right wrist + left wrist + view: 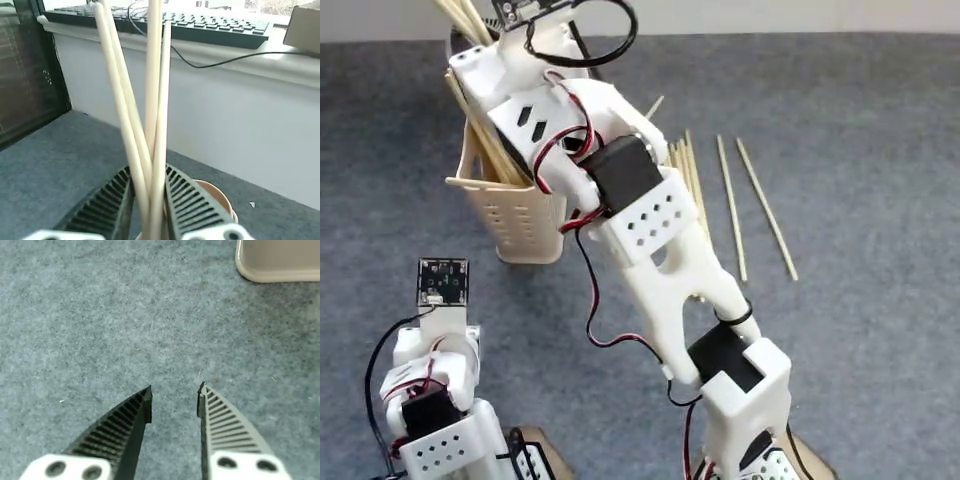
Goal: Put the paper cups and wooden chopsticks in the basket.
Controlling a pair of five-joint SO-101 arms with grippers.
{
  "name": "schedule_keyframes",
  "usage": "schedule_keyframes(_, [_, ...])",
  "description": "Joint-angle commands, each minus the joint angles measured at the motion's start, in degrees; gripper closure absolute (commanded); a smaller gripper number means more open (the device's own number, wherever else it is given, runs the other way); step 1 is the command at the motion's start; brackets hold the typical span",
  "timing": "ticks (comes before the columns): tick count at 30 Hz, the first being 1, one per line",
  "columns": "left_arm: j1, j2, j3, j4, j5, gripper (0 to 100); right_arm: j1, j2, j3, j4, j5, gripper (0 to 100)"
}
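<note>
My right gripper (148, 172) is shut on several wooden chopsticks (150, 90) that stand upright between its fingers. A paper cup (218, 198) sits just below and behind them. In the high view the right arm stretches over the beige basket (520, 225), and the held chopsticks (460, 15) stick out past its far end. More chopsticks (490, 150) lean inside the basket. Loose chopsticks (730, 205) lie on the carpet to the arm's right, with a bundle (690, 175) next to the arm. My left gripper (175, 390) hangs open over bare carpet, near a corner of the basket (280, 265).
Grey carpet covers the table. The left arm (435, 400) sits at the near left, short of the basket. A white wall with a ledge and a keyboard (200, 25) stands behind the right gripper. Open carpet lies at the far right.
</note>
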Motion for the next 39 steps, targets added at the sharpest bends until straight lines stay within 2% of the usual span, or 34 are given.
schedule_keyframes(1, [0.75, -0.13, -0.13, -1.23, -0.53, 83, 1.01, -0.48, -1.98, -1.27, -0.26, 97.9])
schedule_keyframes(7, [0.75, -0.13, -0.13, -1.23, -0.53, 83, 5.85, -1.27, -3.12, 5.49, -0.26, 98.0])
schedule_keyframes(19, [0.75, -0.13, 0.92, -2.9, -0.53, 83, 13.32, -6.2, -17.89, 21.58, -0.44, 98.0])
schedule_keyframes(24, [0.75, -0.13, 1.01, -2.9, -0.53, 83, 16.31, -6.46, -21.67, 22.99, -2.02, 98.0])
schedule_keyframes(33, [0.75, -0.13, 1.01, -2.9, -0.53, 83, 16.75, -6.2, -30.64, 50.86, 2.02, 98.0])
schedule_keyframes(39, [0.75, -0.13, 1.01, -2.9, -0.53, 83, 19.91, -6.73, -30.9, 52.88, 2.02, 98.0])
